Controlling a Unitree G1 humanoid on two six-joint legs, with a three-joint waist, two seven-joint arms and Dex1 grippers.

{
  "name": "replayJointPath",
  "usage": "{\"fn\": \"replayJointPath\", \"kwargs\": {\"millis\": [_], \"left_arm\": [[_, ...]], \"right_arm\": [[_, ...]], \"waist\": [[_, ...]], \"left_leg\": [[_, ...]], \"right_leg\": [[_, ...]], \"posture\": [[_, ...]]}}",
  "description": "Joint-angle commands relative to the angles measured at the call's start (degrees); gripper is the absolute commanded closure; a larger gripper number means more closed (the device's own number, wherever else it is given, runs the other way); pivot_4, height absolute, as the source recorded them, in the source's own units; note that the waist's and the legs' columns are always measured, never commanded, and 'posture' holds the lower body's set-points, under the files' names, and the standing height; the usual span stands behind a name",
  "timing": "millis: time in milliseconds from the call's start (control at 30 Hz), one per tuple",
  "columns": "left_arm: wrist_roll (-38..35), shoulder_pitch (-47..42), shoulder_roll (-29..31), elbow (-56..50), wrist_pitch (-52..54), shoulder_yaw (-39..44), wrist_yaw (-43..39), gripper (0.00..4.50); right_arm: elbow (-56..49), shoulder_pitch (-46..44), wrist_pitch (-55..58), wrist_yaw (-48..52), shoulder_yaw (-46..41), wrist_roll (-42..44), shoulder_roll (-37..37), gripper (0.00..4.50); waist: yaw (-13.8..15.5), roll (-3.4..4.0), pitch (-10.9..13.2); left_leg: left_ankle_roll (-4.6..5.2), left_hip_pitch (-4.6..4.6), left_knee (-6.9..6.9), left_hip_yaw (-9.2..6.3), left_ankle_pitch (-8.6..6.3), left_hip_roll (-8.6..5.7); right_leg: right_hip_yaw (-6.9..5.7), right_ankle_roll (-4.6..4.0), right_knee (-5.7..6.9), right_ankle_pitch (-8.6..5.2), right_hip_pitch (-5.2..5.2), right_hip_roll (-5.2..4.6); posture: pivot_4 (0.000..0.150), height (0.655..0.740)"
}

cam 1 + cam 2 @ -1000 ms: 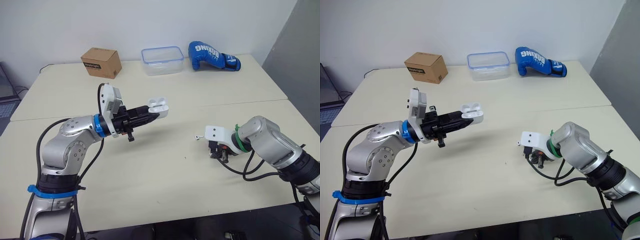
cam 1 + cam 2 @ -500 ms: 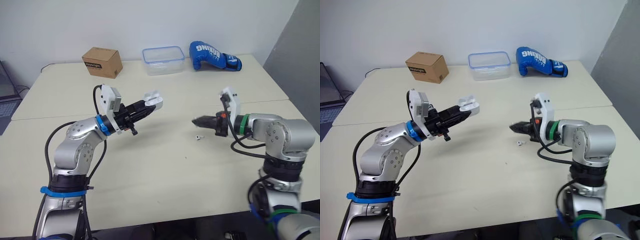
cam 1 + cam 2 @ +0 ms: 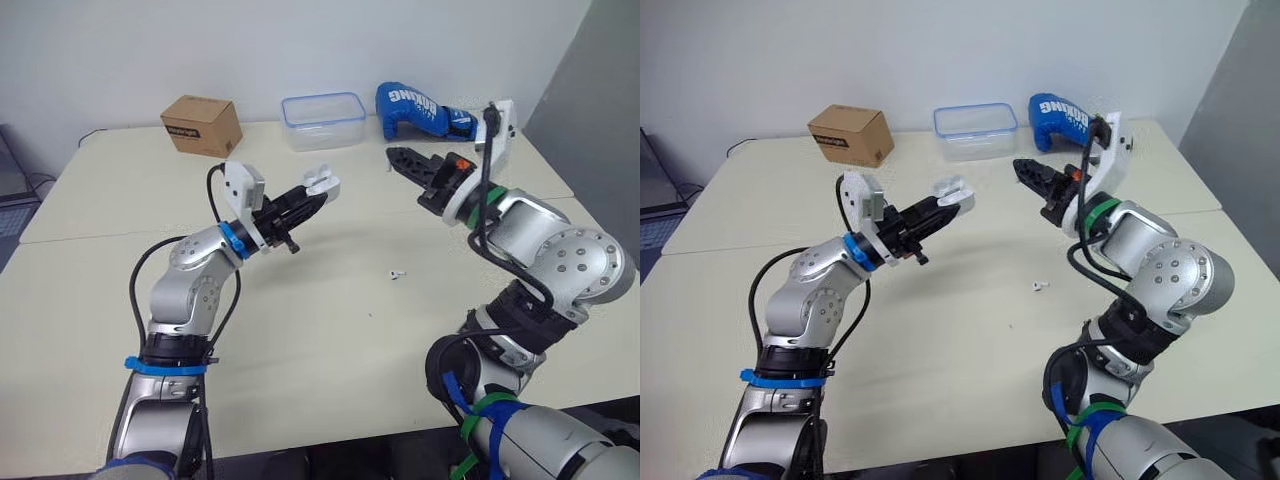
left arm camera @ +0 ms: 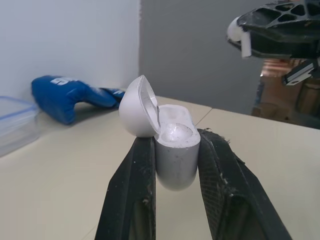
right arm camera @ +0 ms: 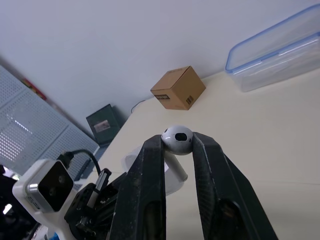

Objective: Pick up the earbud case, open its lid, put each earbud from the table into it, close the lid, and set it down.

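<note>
Earbud case (image 4: 172, 150) is suspended above the table (image 3: 300, 340), clamped by its lower body between the two fingers of the left gripper (image 3: 308, 198). The lid (image 4: 138, 107) is hinged open and tilted to one side, exposing the interior.

The right gripper (image 3: 400, 158) is raised over the far half of the table, just in front of the blue boxing glove (image 3: 420, 108). Its fingers are clenched on a white earbud (image 5: 177, 138), pinched at the very fingertips, which point toward the case. Case and right gripper are near each other but apart.

A second earbud (image 3: 397, 273) lies on the table between the two arms, below the grippers and on the near side of them.

Along the far edge stand a cardboard box (image 3: 201, 125) and a clear plastic container (image 3: 323, 121), beside the glove.
</note>
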Motion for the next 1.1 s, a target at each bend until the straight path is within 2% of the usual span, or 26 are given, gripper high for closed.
{"fn": "replayJointPath", "kwargs": {"millis": [33,567,833,1100], "left_arm": [[0.5,-2.0,-0.7,-0.2,-0.1,-0.9,0.7,3.71],[-1.5,-2.2,-0.5,-3.5,5.7,-1.2,-0.5,3.71],[-2.0,-1.0,0.8,-5.3,6.3,-0.9,-1.4,3.71],[-2.4,-1.5,0.9,-5.2,6.4,-0.3,-1.1,3.71]], "right_arm": [[-1.2,3.6,-4.3,-0.6,6.0,3.4,4.7,4.1],[3.5,12.3,-23.5,-2.5,23.6,6.5,-3.1,4.1],[6.4,12.6,-30.3,-3.1,25.7,7.1,-5.5,4.1],[7.4,13.0,-31.5,-3.6,26.7,8.4,-6.5,4.1]], "waist": [[-0.3,0.01,0.0],[-0.7,0.02,0.0],[-0.8,0.02,0.0],[-0.8,0.02,0.0]], "left_leg": [[0.0,0.0,0.0,0.0,0.0,0.0],[0.0,0.0,-0.01,-0.03,0.0,0.0],[0.0,0.0,-0.01,-0.02,0.0,0.01],[0.0,0.0,-0.01,-0.03,0.0,0.0]], "right_leg": [[0.0,0.0,-0.01,0.0,0.0,0.0],[-0.02,0.0,-0.05,0.0,0.0,0.0],[-0.02,0.0,-0.06,0.0,0.0,0.01],[-0.02,0.0,-0.07,0.0,0.01,0.0]], "posture": [[0.15,0.74],[0.15,0.74],[0.15,0.74],[0.15,0.74]]}}
